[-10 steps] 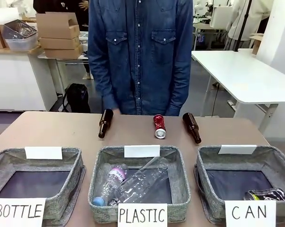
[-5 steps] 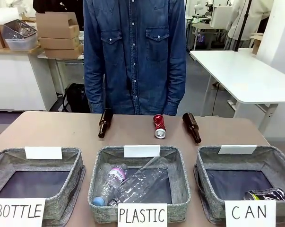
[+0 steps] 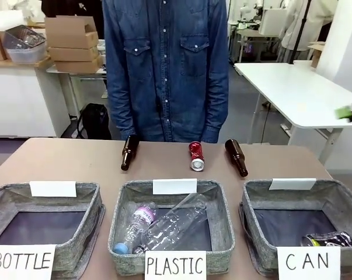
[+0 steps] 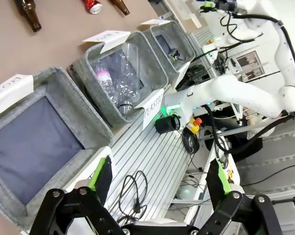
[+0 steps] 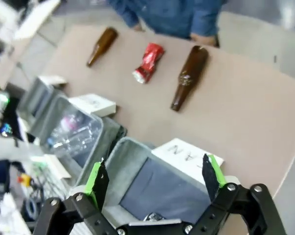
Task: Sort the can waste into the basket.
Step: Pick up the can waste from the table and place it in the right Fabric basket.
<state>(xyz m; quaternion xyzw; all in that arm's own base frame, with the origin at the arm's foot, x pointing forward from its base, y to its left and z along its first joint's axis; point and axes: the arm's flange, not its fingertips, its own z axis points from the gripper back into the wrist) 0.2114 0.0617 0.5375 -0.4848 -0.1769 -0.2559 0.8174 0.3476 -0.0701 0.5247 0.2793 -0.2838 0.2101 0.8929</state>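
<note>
Front view gives us three grey woven-fabric rectangular baskets in a row along the near edge of the brown table [image 3: 59, 157]. Each has a white sign in black capitals on its near wall: the BOTTLE basket [image 3: 89, 217] at left, the PLASTIC basket [image 3: 225, 221] in the middle, the CAN basket [image 3: 345, 204] at right. A white card [image 3: 292, 184], blank on our side, stands on each far rim. We see the dark can [image 3: 327, 240] with yellowish marks lying in the near right corner of the CAN basket. The shiny red can [image 3: 196, 155] lies on the table beyond the PLASTIC basket, silver end toward us. Two brown glass bottles flank it: the left bottle [image 3: 129, 151] well apart, the right bottle [image 3: 236, 156] near it, on the CAN basket's side. Clear plastic bottles [image 3: 173, 224] lie in the PLASTIC basket. A person in a denim shirt [image 3: 167, 70] stands at the far edge. Our right gripper [image 5: 153, 176] hangs above the CAN basket, fingers spread wide and empty. Our left gripper [image 4: 159, 176] hangs by the BOTTLE basket's near side, likewise wide and empty.
</note>
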